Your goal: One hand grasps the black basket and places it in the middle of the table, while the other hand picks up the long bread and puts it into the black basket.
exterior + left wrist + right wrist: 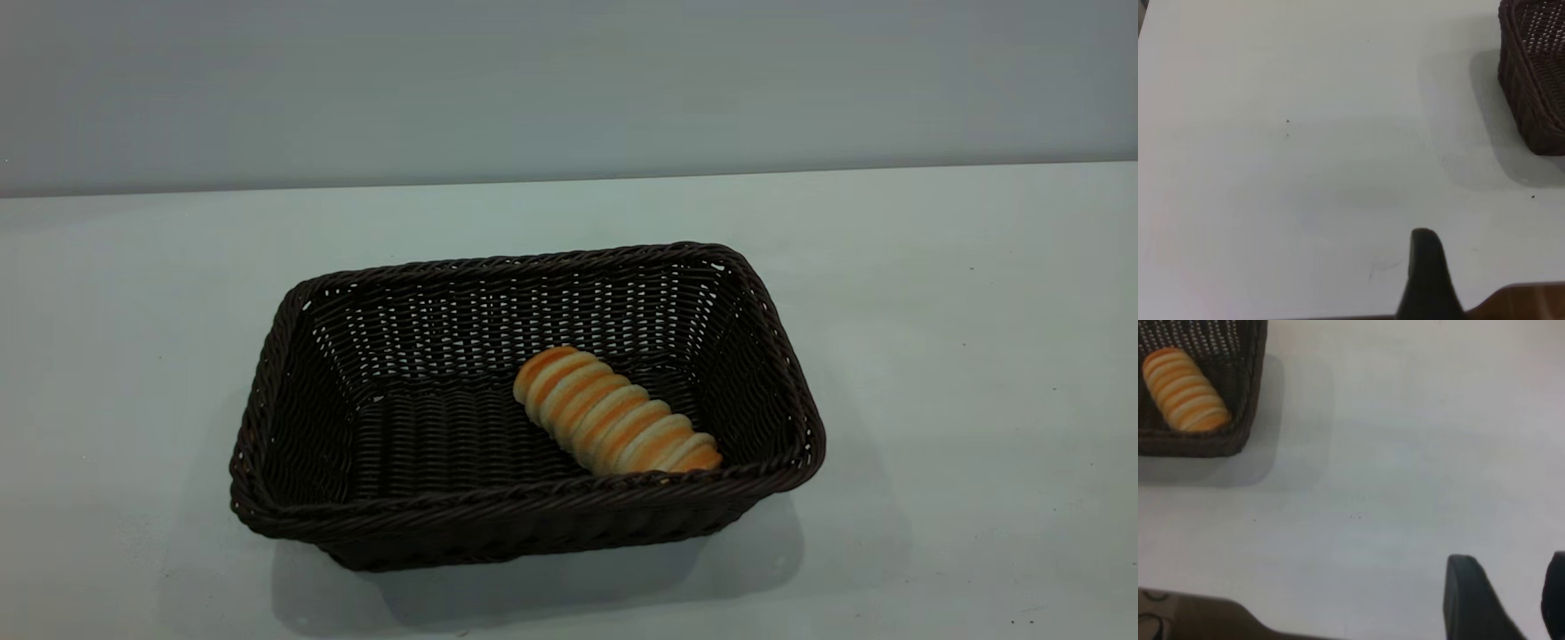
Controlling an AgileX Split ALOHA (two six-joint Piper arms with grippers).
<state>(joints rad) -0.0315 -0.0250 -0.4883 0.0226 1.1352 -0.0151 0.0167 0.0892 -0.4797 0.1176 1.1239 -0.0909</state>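
Wicker black basket (pixel 524 533), long bread (pixel 616 411) inside

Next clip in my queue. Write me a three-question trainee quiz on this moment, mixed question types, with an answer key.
1. True or false: the bread lies inside the basket.
2. Multiple choice: toward which end of the basket does the bread lie in the exterior view? A) left B) right C) dead centre
3. Short answer: is the right gripper touching the basket or bread?

Key:
1. True.
2. B.
3. No. Its fingers stand apart over bare table, well clear of the basket; the left gripper is likewise away from it.
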